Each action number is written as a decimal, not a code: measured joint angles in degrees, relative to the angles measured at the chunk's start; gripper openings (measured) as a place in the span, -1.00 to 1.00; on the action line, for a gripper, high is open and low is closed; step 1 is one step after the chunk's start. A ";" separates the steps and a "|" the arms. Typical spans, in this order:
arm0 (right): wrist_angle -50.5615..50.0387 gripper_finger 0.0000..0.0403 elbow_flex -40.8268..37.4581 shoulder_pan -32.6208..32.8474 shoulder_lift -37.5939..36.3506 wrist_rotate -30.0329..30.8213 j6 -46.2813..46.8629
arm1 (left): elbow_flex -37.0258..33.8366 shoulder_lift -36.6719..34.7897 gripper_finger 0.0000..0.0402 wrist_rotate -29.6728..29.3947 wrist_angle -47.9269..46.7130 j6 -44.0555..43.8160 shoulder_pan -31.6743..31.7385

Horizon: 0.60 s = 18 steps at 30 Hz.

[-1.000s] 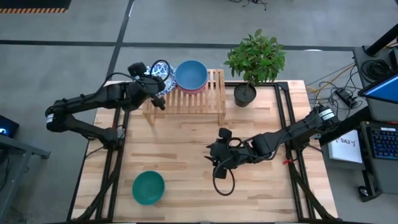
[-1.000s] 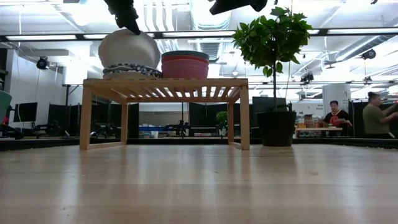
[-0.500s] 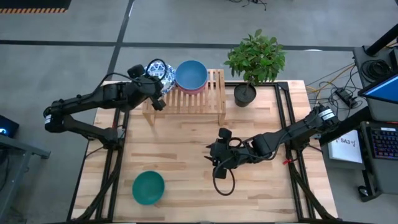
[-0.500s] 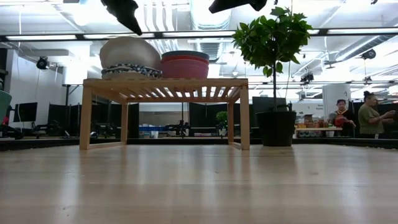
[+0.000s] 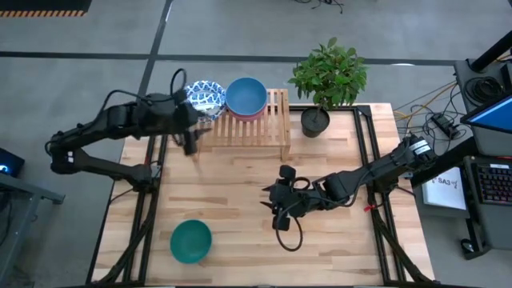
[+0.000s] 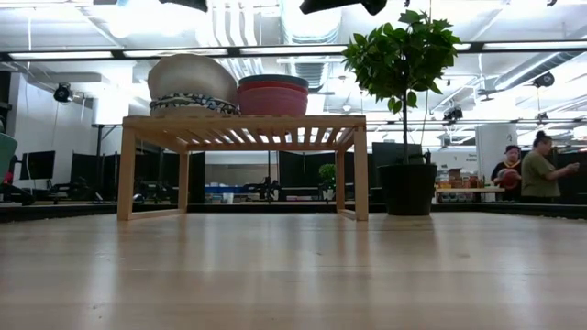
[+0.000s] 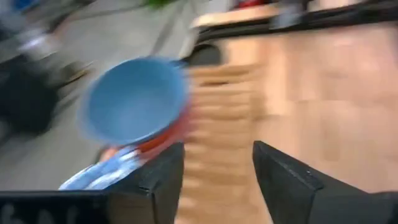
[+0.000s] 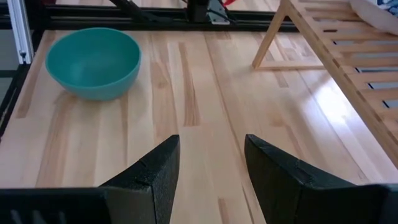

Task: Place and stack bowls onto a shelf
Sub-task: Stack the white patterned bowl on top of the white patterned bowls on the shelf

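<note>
Bowls sit stacked on the shelf (image 5: 240, 128) — a blue-patterned white stack (image 5: 205, 98) beside the blue bowl (image 5: 246, 95) — while the green bowl (image 5: 191, 241) lies on the worktop (image 5: 240, 208), left gripper (image 5: 189, 141) and right gripper (image 5: 274, 210) both parted, empty.

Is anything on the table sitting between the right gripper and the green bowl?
Nothing visible. In the right wrist view only bare wood lies between the open right gripper and the green bowl; the shelf stands off to the side.
</note>
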 joint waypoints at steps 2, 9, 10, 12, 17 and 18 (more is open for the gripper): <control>1.33 -0.15 -0.46 0.00 0.00 0.00 -0.88 | -0.71 -1.37 -0.25 4.59 0.15 1.69 0.00; 8.56 -0.15 -3.66 -0.02 -0.02 0.00 -3.70 | -6.42 -5.36 -0.93 1.31 4.50 1.84 2.41; 8.87 -0.15 -3.90 -0.02 0.00 -0.02 -3.67 | -7.52 -5.76 -0.96 0.86 5.75 1.37 3.29; 8.82 -0.15 -4.10 -0.02 -0.01 -0.02 -2.83 | -10.05 -6.73 -0.94 -0.01 8.18 1.21 5.32; 8.81 -0.15 -4.15 0.11 -0.02 -0.03 -1.00 | -16.03 -8.17 -0.99 -0.29 14.73 -0.29 10.71; 8.81 -0.15 -4.15 0.21 -0.02 -0.03 -0.93 | -17.08 -8.30 -0.99 -0.29 15.66 -0.74 11.54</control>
